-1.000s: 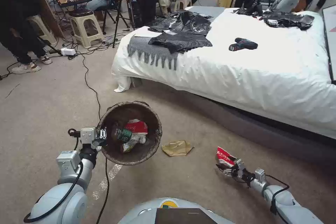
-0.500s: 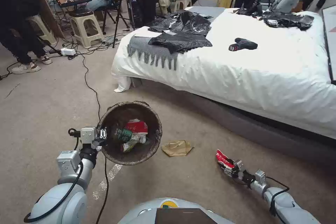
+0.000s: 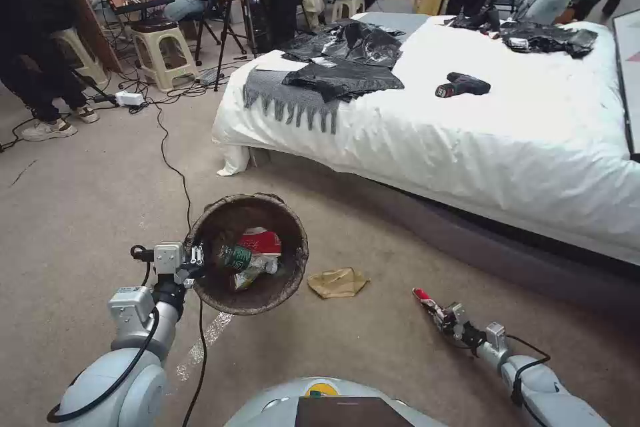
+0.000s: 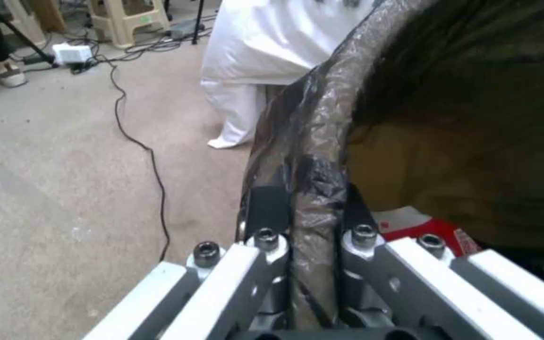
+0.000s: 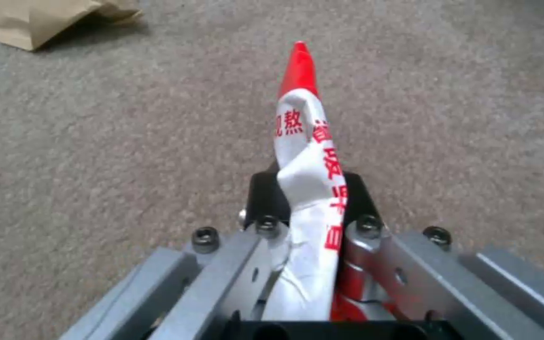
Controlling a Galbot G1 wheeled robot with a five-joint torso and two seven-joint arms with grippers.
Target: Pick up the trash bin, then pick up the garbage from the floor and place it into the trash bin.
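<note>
My left gripper (image 3: 195, 257) is shut on the rim of the trash bin (image 3: 293, 230), which it holds off the carpet. The bin's dark bag liner (image 4: 313, 156) is pinched between the fingers. Inside the bin lie a green-labelled bottle (image 3: 241, 258) and a red-and-white wrapper (image 3: 261, 241). My right gripper (image 3: 445, 318) is low over the carpet at the lower right, shut on a red-and-white snack wrapper (image 5: 307, 160) that stands squeezed into a narrow strip between its fingers. A crumpled brown paper bag (image 3: 337, 281) lies on the floor between bin and right gripper.
A bed with a white sheet (image 3: 507, 140) runs along the right, carrying black bags (image 3: 347, 60) and a drill (image 3: 462, 85). A black cable (image 3: 175, 170) snakes across the carpet on the left. Stools (image 3: 160, 47) and seated people stand at the back.
The right gripper has closed on the red-and-white wrapper, squeezing it from a spread sheet into a thin strip. The left arm and bin have stayed still.
</note>
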